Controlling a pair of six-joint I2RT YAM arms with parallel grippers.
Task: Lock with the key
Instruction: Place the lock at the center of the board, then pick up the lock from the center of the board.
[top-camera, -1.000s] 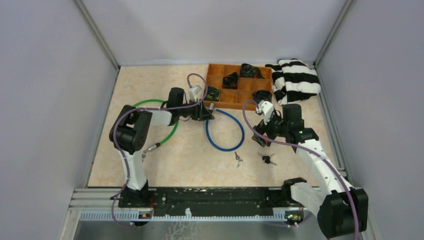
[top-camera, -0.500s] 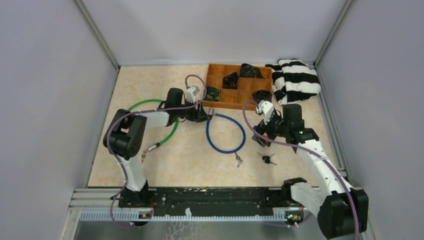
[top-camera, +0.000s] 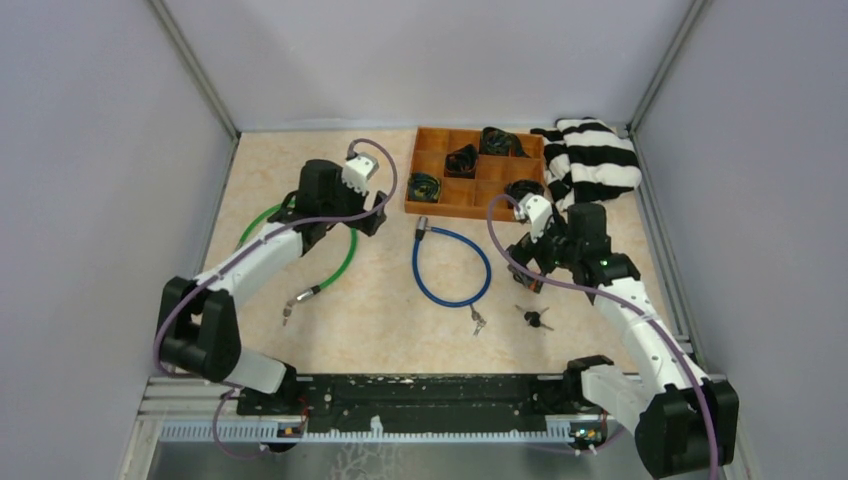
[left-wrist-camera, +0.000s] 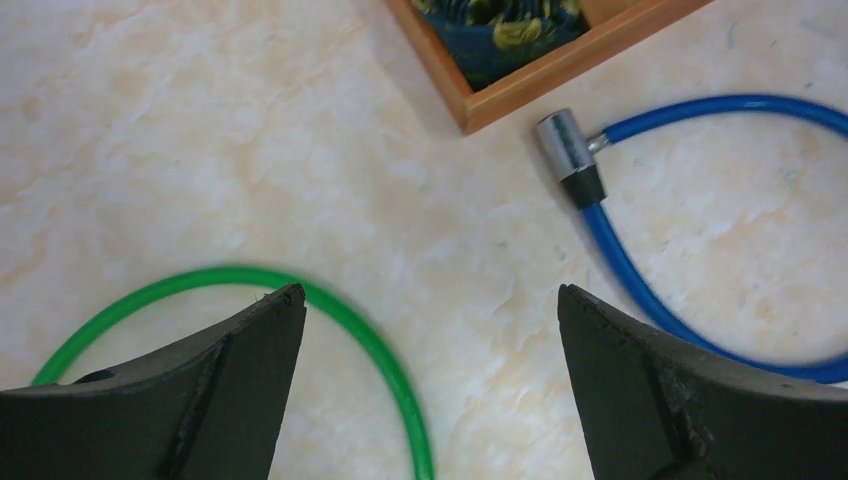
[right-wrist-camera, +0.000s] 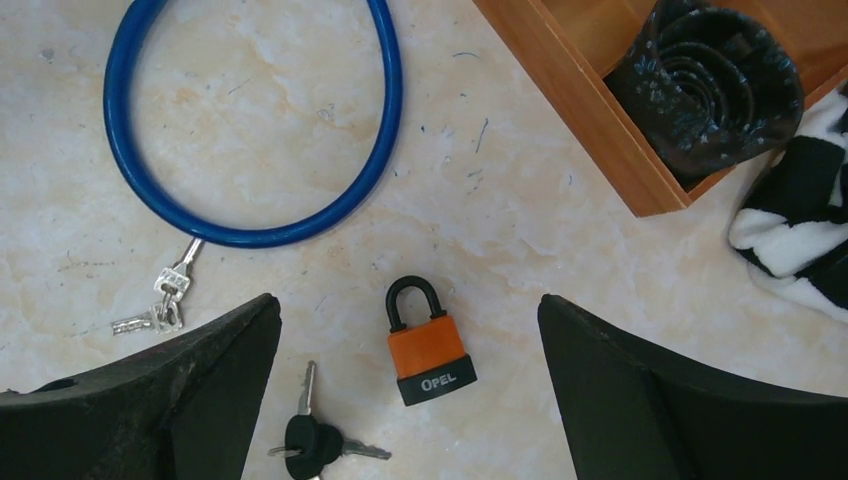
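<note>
Left gripper (left-wrist-camera: 428, 295) released, drawn back from blue cable lock (left-wrist-camera: 612, 250) to above green cable lock (left-wrist-camera: 398, 380) | right gripper (right-wrist-camera: 407, 300) released, hovering over orange padlock (right-wrist-camera: 430, 350) on counter (right-wrist-camera: 600, 330), black-headed keys (right-wrist-camera: 318, 438) beside it | locking not yet started.

Colours I see on the beige table (top-camera: 380, 300)
Orange-and-black padlock (right-wrist-camera: 430, 350), blue cable (right-wrist-camera: 250, 238), green cable (left-wrist-camera: 200, 277); black-and-white striped cloth (top-camera: 595, 160) in the far right corner.

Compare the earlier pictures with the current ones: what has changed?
The left gripper, open, pulled back leftward from the blue cable lock and now hangs by the green cable. The lock's head lies free. The right gripper, padlock and black-headed keys stayed roughly put.
</note>
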